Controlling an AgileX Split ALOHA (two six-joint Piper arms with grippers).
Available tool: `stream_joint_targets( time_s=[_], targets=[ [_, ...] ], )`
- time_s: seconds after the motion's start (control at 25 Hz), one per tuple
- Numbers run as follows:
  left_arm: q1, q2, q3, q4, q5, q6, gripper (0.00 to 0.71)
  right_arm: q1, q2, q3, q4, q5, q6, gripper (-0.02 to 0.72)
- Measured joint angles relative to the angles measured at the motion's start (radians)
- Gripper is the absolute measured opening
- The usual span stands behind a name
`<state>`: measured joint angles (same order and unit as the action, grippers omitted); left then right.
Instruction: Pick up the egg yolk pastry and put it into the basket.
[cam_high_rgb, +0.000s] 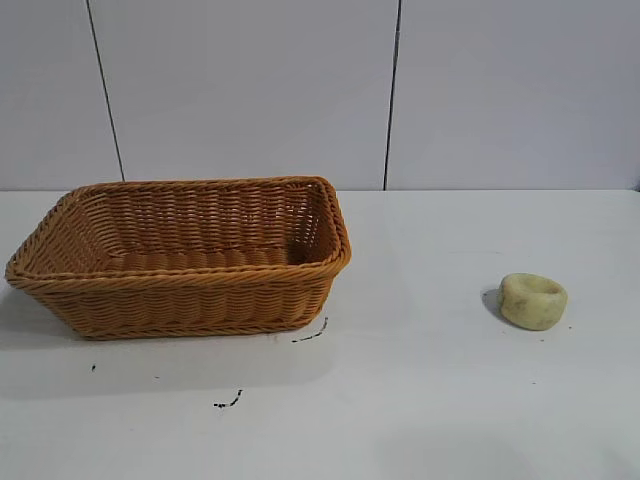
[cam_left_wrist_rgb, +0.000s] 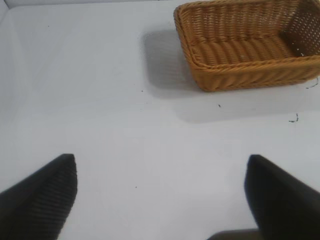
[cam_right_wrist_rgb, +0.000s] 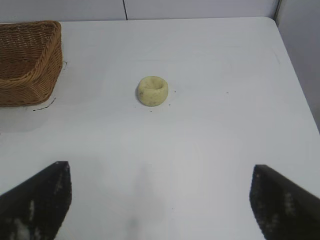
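Observation:
The egg yolk pastry (cam_high_rgb: 532, 300), a small pale yellow puck with a dented top, lies on the white table at the right; it also shows in the right wrist view (cam_right_wrist_rgb: 152, 91). The orange-brown wicker basket (cam_high_rgb: 180, 283) stands at the left, empty; it shows in the left wrist view (cam_left_wrist_rgb: 250, 75) and partly in the right wrist view (cam_right_wrist_rgb: 27, 60). My right gripper (cam_right_wrist_rgb: 161, 172) is open and empty, well short of the pastry. My left gripper (cam_left_wrist_rgb: 161, 167) is open and empty, well apart from the basket. Neither gripper shows in the exterior view.
Small black marks (cam_high_rgb: 228, 403) dot the table in front of the basket. The table's edge and a grey wall (cam_right_wrist_rgb: 300, 55) run beside the pastry in the right wrist view. A panelled wall (cam_high_rgb: 300, 90) stands behind the table.

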<state>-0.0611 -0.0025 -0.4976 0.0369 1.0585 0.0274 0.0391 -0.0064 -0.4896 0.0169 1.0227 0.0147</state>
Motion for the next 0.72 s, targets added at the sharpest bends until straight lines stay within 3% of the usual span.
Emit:
stream_joint_targets(
  time_s=[0.44,0.72],
  targets=[
    [0.000,0.000,0.000,0.000,0.000,0.000,0.693,0.000,0.011,-0.001,0.000,0.001,0.000,0.696],
    [0.000,0.000,0.000,0.000,0.000,0.000,0.693,0.000,0.374,-0.109,-0.017,0.002,0.000,0.696]
  ],
)
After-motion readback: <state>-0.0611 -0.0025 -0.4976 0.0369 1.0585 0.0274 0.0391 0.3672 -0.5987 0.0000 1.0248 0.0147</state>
